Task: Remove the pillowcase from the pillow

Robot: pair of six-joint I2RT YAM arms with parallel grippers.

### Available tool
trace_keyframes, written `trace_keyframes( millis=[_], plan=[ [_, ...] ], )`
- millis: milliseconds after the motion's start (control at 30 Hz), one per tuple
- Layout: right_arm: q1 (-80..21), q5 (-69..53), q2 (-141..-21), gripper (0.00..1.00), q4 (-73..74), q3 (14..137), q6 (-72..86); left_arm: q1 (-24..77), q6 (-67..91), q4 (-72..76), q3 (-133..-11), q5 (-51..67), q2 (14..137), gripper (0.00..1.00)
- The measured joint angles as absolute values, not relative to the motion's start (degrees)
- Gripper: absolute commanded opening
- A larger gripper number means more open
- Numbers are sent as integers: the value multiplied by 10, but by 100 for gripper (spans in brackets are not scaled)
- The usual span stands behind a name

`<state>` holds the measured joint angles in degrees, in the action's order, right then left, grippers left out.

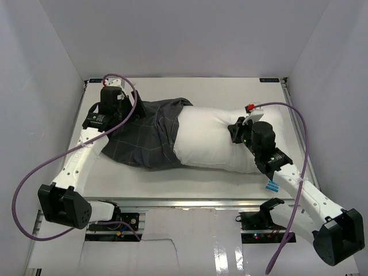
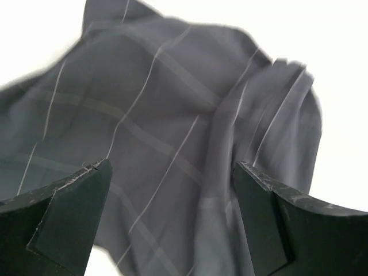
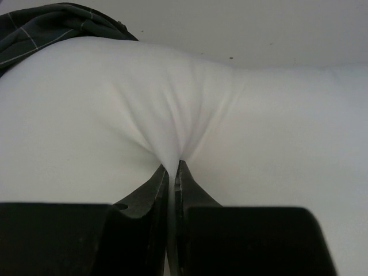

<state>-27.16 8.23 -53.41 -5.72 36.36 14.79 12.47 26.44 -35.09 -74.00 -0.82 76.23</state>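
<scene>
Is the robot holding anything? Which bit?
The right tool pinches a fold of white fabric on the pillow. The left tool is open by the pillowcase, holding nothing.

**A:** pillowcase (image 1: 141, 135) is thin woven cloth, right? Matt charcoal with pale grid lines, soft and wrinkly all over.

**B:** yep. The pillow (image 1: 213, 144) is plain white fabric, smooth, no sheen. It puckers into fine folds where the right claw (image 3: 172, 167) pinches it.

**A:** both claws look like hard black plastic, matt. The left claw (image 2: 172, 167) has scuffed, chipped edges on its fingers (image 2: 69, 213).

**B:** table (image 1: 201, 184) is a smooth off-white top, faintly satin, with a bare metal rail (image 1: 190, 203) at the near edge. The cable (image 1: 34, 172) has a purple, slightly glossy, rubbery-looking sheath.
</scene>
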Motion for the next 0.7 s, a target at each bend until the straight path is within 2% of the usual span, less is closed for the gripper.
trace_keyframes(
  millis=[133, 433, 700],
  plan=[
    [-270, 77, -543, 8, -39, 381, 133, 119, 256, -347, -690, -13, 748, 98],
    [-270, 63, -499, 8, -5, 375, 131, 85, 275, -342, -684, -58, 910, 98],
    [-270, 42, -473, 8, -41, 328, 138, 44, 269, -351, -779, -104, 975, 98]
  ],
)
